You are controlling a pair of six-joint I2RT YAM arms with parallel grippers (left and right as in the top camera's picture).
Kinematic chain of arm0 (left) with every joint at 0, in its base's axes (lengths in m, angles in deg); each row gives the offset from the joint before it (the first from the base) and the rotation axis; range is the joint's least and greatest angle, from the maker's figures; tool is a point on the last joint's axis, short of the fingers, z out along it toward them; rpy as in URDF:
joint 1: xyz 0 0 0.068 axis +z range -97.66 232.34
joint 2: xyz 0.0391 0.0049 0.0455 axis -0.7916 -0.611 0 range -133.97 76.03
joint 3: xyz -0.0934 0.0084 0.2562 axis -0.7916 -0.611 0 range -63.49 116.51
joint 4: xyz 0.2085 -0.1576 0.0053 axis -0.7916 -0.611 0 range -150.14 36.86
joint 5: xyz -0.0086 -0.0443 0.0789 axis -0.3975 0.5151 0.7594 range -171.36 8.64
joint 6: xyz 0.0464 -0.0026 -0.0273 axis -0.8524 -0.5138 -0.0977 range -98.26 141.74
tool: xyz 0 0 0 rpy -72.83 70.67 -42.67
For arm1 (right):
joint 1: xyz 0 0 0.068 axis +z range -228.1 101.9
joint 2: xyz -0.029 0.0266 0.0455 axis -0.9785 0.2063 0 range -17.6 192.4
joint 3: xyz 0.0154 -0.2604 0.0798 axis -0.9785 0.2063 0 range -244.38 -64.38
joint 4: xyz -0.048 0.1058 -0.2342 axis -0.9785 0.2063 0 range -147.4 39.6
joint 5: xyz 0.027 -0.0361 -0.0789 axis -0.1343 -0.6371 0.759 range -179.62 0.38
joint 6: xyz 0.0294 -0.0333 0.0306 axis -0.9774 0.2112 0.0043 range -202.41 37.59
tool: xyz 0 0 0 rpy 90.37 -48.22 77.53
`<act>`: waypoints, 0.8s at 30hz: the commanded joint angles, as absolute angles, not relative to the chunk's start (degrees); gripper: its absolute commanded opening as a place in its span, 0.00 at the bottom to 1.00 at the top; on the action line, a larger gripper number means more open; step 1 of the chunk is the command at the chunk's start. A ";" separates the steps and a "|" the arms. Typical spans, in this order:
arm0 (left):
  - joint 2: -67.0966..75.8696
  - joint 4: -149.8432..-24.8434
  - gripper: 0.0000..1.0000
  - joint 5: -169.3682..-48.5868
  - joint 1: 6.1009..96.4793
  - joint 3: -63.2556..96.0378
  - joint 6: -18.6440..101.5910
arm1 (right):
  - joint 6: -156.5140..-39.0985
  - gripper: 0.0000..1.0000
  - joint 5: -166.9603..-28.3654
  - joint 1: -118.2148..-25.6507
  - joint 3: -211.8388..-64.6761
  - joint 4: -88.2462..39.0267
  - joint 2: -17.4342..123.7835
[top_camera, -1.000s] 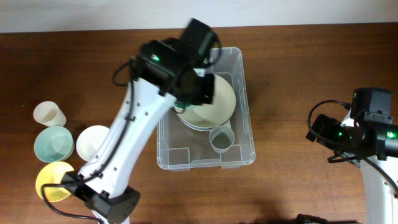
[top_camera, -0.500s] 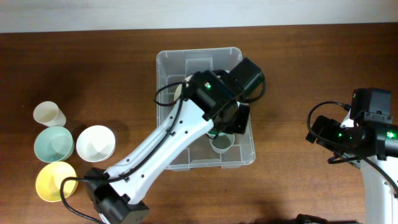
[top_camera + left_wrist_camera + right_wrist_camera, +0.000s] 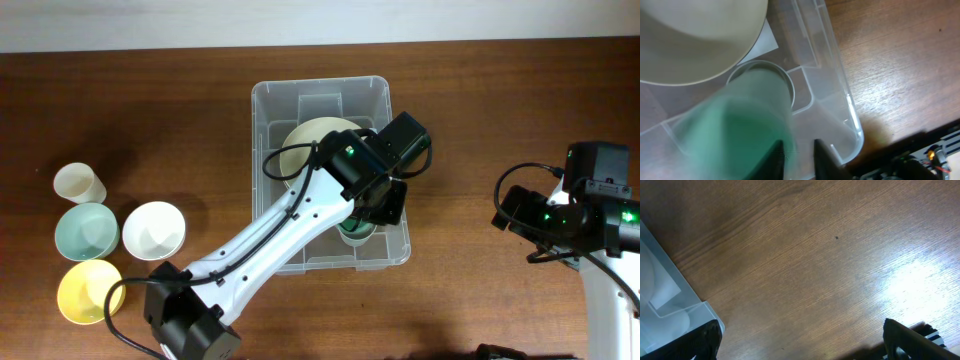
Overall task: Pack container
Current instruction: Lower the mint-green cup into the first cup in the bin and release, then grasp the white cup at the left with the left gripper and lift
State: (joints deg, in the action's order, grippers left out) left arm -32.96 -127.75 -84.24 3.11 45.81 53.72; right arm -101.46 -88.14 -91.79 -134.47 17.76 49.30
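Observation:
The clear plastic container (image 3: pixel 262 95) stands mid-table. In it lie a cream bowl (image 3: pixel 310 145) and a grey cup (image 3: pixel 786 81). My left gripper (image 3: pixel 801 157) reaches into the container's near right part and is opening on the wall of a green cup (image 3: pixel 735 135). It lets the green cup go into the grey cup's mouth. From overhead only a green edge (image 3: pixel 350 232) shows under the left wrist (image 3: pixel 385 165). My right gripper (image 3: pixel 805 345) is open and empty over bare table, right of the container (image 3: pixel 660 295).
Left of the container stand a cream cup (image 3: pixel 79 183), a teal bowl (image 3: pixel 86 229), a white bowl (image 3: pixel 153 229) and a yellow bowl (image 3: pixel 88 290). The container's right wall (image 3: pixel 840 100) runs close beside the left fingers. The right arm (image 3: pixel 590 200) rests at the table's right.
The left arm swung from the container's far end to its near right part, with the green cup now going into the grey cup. The cream bowl is partly hidden under the left arm. The right arm has not moved.

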 commanded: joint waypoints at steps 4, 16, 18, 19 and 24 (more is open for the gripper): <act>-33.02 -127.29 0.63 -84.52 3.00 45.57 53.81 | -101.02 0.99 -87.42 -91.99 -134.29 17.78 48.51; -22.42 -135.64 0.75 -67.01 26.47 51.86 53.88 | -99.97 0.99 -87.44 -91.99 -134.29 17.80 48.51; -19.80 -135.90 0.79 -67.60 36.81 51.86 53.88 | -99.97 0.99 -87.44 -92.01 -134.29 17.80 48.51; -19.34 -135.85 0.80 -68.19 43.32 51.86 53.88 | -99.97 0.99 -87.44 -91.99 -134.29 17.80 48.51; -23.25 -133.41 0.93 -68.91 62.99 51.73 53.83 | -99.97 0.99 -87.44 -91.99 -134.29 17.80 48.51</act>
State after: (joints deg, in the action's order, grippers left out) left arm -19.99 -134.57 -68.89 55.78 51.62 54.14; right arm -100.19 -88.14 -91.79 -134.47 17.76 49.30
